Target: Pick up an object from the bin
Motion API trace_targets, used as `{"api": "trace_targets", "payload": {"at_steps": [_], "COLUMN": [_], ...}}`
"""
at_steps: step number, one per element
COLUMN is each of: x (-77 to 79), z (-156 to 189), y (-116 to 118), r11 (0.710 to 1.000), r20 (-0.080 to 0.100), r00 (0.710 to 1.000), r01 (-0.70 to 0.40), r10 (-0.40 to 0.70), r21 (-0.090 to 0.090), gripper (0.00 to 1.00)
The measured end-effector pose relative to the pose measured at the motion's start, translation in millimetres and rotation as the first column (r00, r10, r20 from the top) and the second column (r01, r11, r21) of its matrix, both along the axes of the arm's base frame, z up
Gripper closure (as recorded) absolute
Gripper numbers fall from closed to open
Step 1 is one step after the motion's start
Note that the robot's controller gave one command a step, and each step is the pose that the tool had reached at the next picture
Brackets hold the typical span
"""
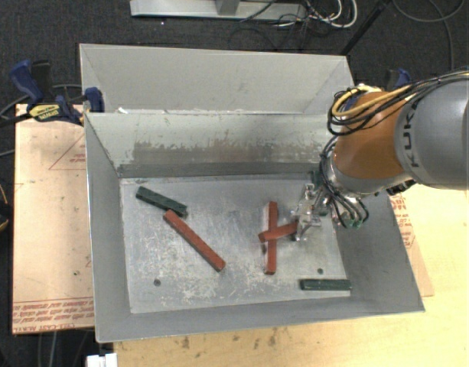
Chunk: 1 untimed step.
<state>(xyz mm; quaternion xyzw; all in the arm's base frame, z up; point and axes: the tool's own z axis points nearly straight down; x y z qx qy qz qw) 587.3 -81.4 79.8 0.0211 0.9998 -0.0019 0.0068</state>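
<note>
Camera view, gripper (pixel 301 228) at crossed red-brown bars (pixel 271 257), bin (pixel 104 220) ctr-right.

A long red-brown bar (pixel 271 258) lies flat in the bin (pixel 234 285), towards its right edge, crossed by a shorter red-brown bar (pixel 278 233)

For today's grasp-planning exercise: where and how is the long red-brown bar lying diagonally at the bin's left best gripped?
Probably at mid-length of the red-brown bar, coming straight down and closing across its narrow width. It lies flat and slanted; nothing crowds either long side there, while its upper end lies by the dark green bar.
</note>
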Motion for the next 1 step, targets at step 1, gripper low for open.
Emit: {"api": "trace_targets", "payload": {"at_steps": [1], "x": [-3.4], "z": [146.6], "y": [0.3], "r11": [1.000], "r20": [-0.008], "r00": [1.000], "r01": [-0.007], "r10": [0.007], "r21": [0.004], "gripper": [1.00]}}
